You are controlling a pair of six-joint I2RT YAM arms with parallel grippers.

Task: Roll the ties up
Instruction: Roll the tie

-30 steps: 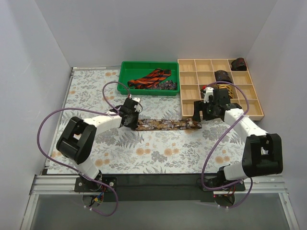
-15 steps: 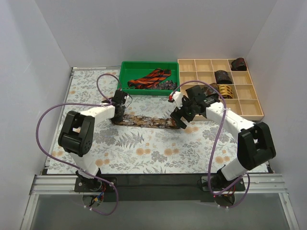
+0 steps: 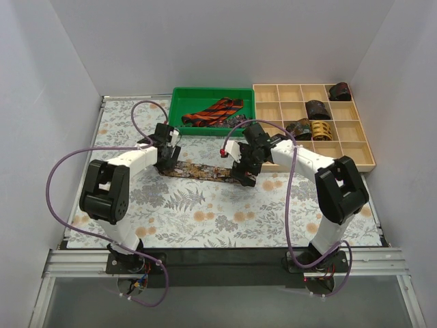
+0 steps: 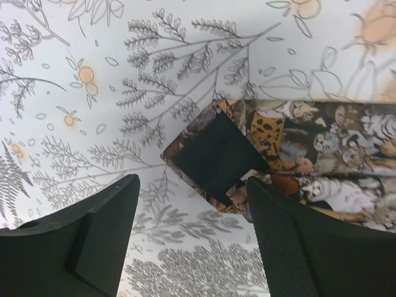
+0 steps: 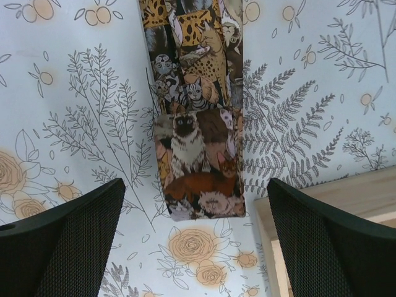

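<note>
Presently both arms reach inward over the floral table covering [image 3: 136,205], elbows bent and wrists pitched down, one at each end of the cat-print tie [image 3: 205,171], which lies flat and unrolled across the middle of the covering in front of the green bin [image 3: 179,113]. The wooden tray [image 3: 273,147] at the far right holds rolled ties [image 3: 315,108], and the bin holds a red-black striped tie [image 3: 217,111]. The left gripper [image 4: 192,185] stands spread astride the tie's folded-over end, and the right gripper [image 5: 195,185] is spread wide around the opposite end, neither one gripping the fabric.
</note>
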